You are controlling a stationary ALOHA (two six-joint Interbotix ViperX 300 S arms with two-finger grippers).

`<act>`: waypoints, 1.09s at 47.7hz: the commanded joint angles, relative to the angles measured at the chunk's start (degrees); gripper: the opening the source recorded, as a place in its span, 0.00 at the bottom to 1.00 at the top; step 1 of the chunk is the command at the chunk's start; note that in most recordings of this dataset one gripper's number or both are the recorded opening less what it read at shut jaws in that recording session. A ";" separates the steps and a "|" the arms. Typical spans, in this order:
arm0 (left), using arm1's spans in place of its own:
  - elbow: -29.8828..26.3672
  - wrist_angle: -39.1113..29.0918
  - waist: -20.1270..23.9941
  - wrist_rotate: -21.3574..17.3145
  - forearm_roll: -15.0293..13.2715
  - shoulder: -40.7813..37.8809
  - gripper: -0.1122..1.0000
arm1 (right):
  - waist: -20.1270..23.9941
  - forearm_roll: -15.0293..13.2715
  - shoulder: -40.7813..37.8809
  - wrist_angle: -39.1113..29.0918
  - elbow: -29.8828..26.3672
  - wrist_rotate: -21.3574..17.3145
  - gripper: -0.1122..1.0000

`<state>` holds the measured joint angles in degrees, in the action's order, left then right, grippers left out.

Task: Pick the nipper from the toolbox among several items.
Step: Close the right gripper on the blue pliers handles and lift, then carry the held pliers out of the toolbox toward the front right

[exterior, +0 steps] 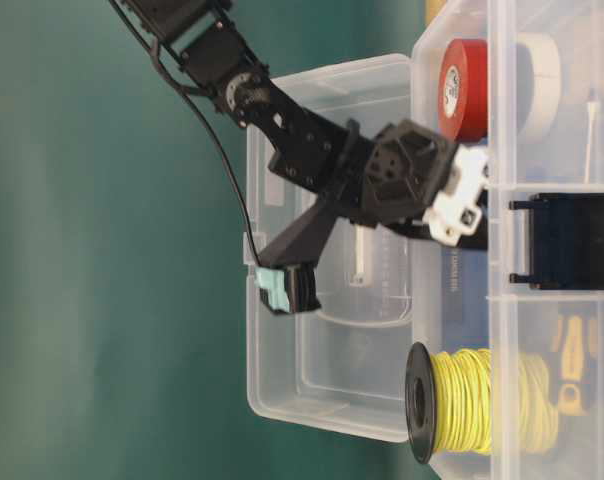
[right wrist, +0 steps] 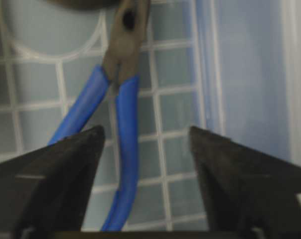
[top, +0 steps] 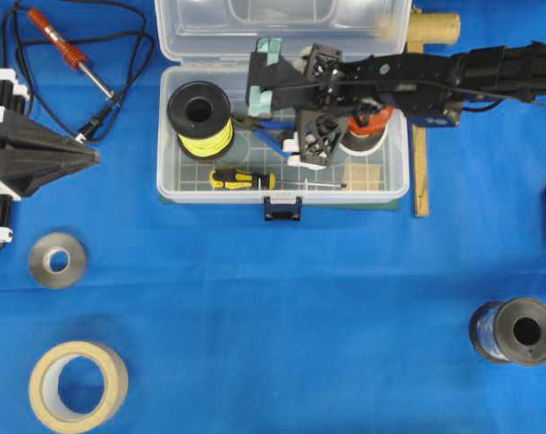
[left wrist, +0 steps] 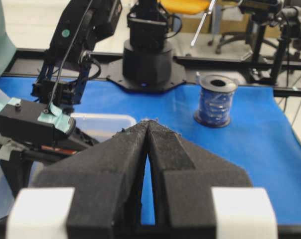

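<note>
The clear toolbox (top: 168, 172) stands open at the top centre, its lid (top: 282, 27) up. The nipper (top: 266, 137) lies on the grid floor, its blue handles partly under my right arm. In the right wrist view the nipper (right wrist: 119, 104) lies below, and one blue handle runs between my fingertips. My right gripper (right wrist: 145, 132) is open and holds nothing; it hovers above the box (top: 264, 81). My left gripper (top: 92, 157) is shut and empty at the left edge, far from the box. It also shows in the left wrist view (left wrist: 148, 123).
The box also holds a yellow wire spool (top: 201, 117), a black-yellow screwdriver (top: 241, 179), a red tape roll (top: 374, 119) and a wooden block (top: 363, 174). Outside lie a soldering iron (top: 65, 47), two tape rolls (top: 58, 259) (top: 79, 384), a wire spool (top: 517, 330) and a wooden stick (top: 420, 167).
</note>
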<state>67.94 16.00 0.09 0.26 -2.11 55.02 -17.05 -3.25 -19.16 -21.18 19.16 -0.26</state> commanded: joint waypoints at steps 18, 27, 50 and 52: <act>-0.53 -0.09 -0.09 0.09 -0.09 -0.35 0.10 | 0.44 -0.26 0.09 -0.53 0.09 3.16 0.22; -0.53 -0.18 -0.09 0.09 -0.09 -0.26 0.10 | 0.00 -0.35 4.57 -0.70 0.09 2.55 0.22; -0.53 -0.18 -0.09 0.09 -0.09 -0.09 0.10 | 0.88 -0.26 25.05 -6.86 0.88 2.02 0.22; -0.53 -0.18 -0.09 0.09 -0.09 -0.09 0.10 | 1.76 -0.26 26.02 -6.68 1.41 1.76 0.22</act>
<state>67.94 15.56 0.09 0.26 -2.11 55.28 -16.88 -3.69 3.25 -28.13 20.65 1.76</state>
